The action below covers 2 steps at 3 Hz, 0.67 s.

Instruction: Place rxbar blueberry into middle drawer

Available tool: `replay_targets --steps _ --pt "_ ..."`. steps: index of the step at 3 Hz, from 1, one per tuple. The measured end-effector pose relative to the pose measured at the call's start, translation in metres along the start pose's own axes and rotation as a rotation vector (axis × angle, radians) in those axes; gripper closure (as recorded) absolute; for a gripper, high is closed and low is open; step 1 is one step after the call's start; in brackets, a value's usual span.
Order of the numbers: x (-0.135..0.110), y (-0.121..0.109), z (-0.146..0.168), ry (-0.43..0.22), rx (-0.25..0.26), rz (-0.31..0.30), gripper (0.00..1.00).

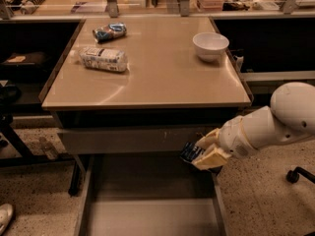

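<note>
My gripper (199, 154) is at the right, below the tabletop's front edge, with cream-coloured fingers (212, 157) shut on the rxbar blueberry (190, 153), a small dark bar with pale lettering. It holds the bar in front of the flat grey drawer front (133, 139), above the right side of the open middle drawer (147, 215). The drawer is a wide grey tray pulled out toward the camera, with thin side walls. My white arm (275, 124) comes in from the right.
On the tan tabletop (147, 82) lie a blue-and-silver drink can (109, 31), a clear plastic bottle with a whitish label (103, 59) and a white bowl (210, 45). Dark shelves flank the table. A chair caster (293, 175) stands on the speckled floor at right.
</note>
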<state>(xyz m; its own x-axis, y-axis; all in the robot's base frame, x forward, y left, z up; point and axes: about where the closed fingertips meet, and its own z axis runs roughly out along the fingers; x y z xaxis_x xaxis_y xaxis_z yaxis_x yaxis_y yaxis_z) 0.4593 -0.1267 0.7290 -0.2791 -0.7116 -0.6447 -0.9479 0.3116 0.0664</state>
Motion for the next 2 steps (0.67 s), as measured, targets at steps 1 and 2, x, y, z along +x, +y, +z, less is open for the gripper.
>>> replay_targets --steps 1,2 --pt "0.011 0.011 0.008 0.011 -0.016 0.012 1.00" --pt "0.016 -0.020 0.039 0.019 -0.037 0.071 1.00"
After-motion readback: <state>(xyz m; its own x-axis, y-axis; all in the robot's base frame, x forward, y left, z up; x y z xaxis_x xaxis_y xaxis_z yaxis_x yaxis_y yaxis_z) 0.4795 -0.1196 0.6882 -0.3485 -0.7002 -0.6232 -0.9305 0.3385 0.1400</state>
